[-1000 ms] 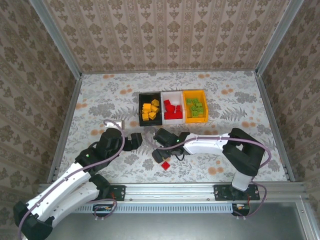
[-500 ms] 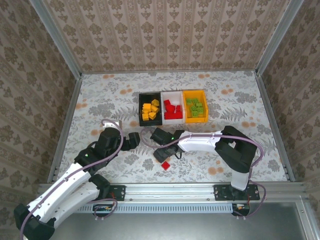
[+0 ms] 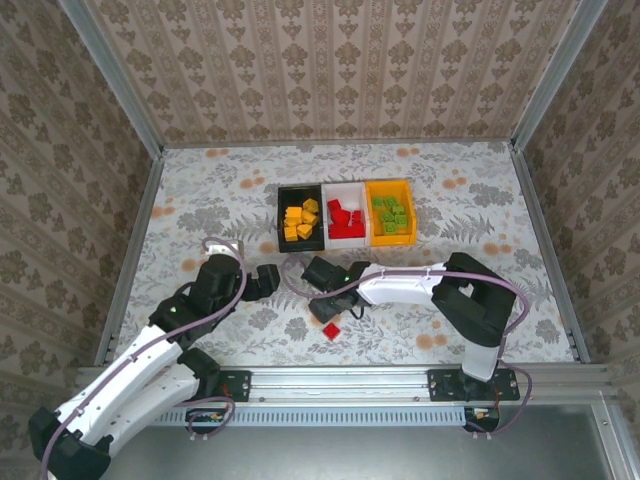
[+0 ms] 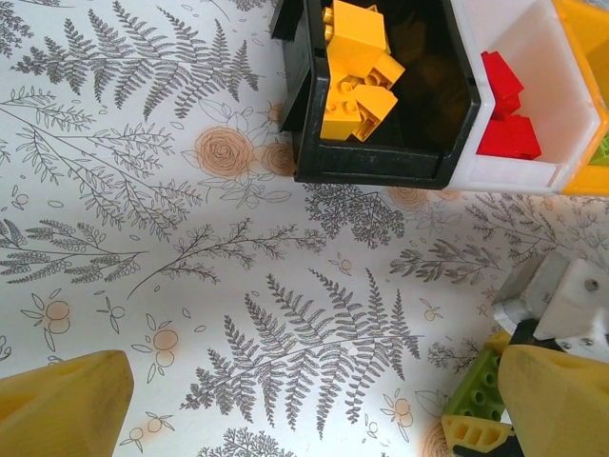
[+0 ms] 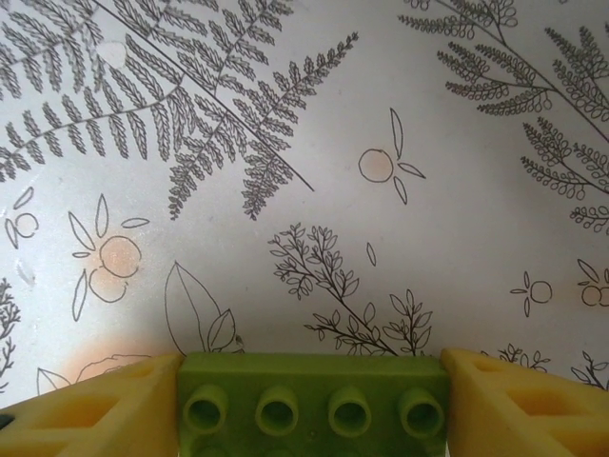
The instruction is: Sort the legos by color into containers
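Right end effector (image 3: 322,303) gripping green lego (image 5: 314,405), left end effector (image 4: 310,404) wide open, fern-print worktop (image 3: 300,170) open along far edge, wallpapered walls (image 3: 330,70).

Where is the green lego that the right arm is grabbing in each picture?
Right wrist: the green lego sits bottom middle, between the right arm's fingers.
Left wrist: bottom right corner.
Top external: hidden beneath those fingers, near the table's middle.
Shared landmark: the fern-print table.
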### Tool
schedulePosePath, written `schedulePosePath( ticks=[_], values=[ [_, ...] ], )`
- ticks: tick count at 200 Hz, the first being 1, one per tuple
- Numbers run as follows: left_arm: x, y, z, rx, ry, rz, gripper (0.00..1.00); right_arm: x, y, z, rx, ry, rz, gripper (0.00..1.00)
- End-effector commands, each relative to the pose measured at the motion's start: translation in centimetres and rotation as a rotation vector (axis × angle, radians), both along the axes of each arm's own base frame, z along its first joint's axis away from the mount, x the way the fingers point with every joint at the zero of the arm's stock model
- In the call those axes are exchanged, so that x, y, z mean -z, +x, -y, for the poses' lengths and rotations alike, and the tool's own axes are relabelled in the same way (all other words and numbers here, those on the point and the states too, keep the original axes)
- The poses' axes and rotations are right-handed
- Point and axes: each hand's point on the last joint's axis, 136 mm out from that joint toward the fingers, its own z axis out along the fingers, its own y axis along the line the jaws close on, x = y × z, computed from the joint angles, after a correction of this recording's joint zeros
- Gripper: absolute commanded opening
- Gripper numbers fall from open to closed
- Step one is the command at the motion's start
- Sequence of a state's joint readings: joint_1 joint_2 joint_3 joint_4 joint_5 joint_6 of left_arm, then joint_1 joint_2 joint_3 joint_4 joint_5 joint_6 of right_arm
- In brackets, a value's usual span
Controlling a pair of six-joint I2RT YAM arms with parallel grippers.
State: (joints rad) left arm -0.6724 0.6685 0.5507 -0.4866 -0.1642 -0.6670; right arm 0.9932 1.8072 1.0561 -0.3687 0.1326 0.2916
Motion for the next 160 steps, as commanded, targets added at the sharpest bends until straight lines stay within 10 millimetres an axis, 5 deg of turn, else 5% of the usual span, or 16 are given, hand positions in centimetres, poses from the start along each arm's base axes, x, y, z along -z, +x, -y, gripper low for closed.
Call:
schedulePosePath(
  ticks=[1, 58, 107, 160],
  values=[
    [0.2, 0.0, 0.0, -0.007, -0.007, -0.015, 1.00, -1.1, 0.5, 0.6, 0.048, 0.022, 0.057, 0.66],
    [0.2, 0.0, 0.1, 0.008, 0.002, -0.014, 1.00, -6.4, 3.2, 3.7, 0.190, 0.117, 0.186, 0.65],
    [1.2, 0.2, 2.2, 0.095, -0.006, -0.061, 1.00, -12.2, 10.3, 10.3, 0.491, 0.245, 0.295, 0.65],
    [2.9, -0.9, 5.0, 0.233, 0.036, -0.120, 1.00, -11.2, 18.7, 15.3, 0.761, 0.236, 0.286, 0.67]
  ],
)
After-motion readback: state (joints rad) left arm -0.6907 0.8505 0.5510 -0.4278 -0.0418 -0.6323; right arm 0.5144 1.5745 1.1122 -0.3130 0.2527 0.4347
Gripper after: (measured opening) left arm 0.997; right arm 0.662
